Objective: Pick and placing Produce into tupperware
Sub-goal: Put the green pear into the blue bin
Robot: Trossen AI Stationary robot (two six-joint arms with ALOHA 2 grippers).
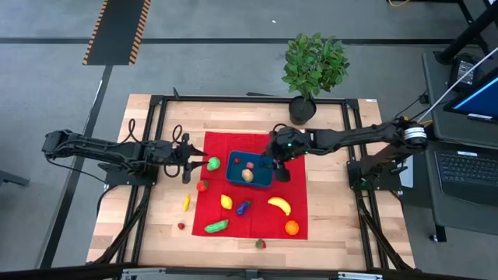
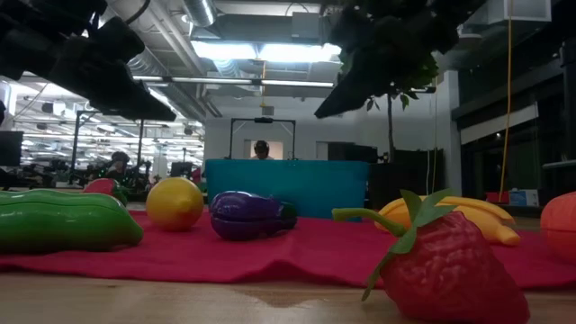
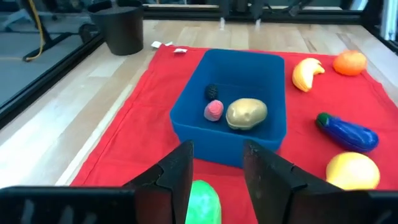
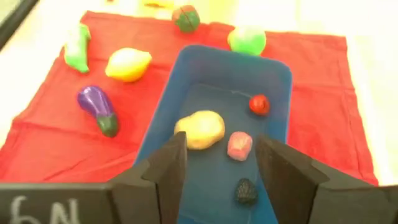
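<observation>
left end effector (image 3: 217,152) fingers sit apart well above the edge of the red cloth (image 3: 143,124), just short of a round green piece (image 3: 204,202). it lies on the cloth below them, and i can't see either pad pressing on it, so i read it as open, not a grip yet. just past it is the tupperware (image 3: 208,142), near the middle of the cloth, holding a potato (image 3: 246,114), a pink piece (image 3: 213,111), a dark berry (image 3: 214,91) and a small red ball (image 4: 259,104). right end effector (image 4: 222,142) hangs over the far side of the tupperware, fingers apart, nothing between them. loose on the cloth: lemon (image 3: 352,169), eggplant (image 3: 347,130), banana (image 3: 306,71), orange (image 3: 350,62), cucumber (image 1: 216,226). strawberry (image 2: 445,261) is off the cloth edge on the bench (image 3: 62,93), and a few small bits lie on bare wood on the left arm's side. potted plant (image 1: 313,66) at the back edge isn't part of this. handling guess: the toys look like moulded plastic, so probably light, stiff and glossy-slick, nothing to crush. round ones will likely roll or squirt out if pinched off-centre, so close across the widest part, fingers level with the middle. for the long ones, grab across the short axis at mid-length. the tupperware looks light too and may skate on the cloth if bumped, so drop from above rather than brushing the rim.
</observation>
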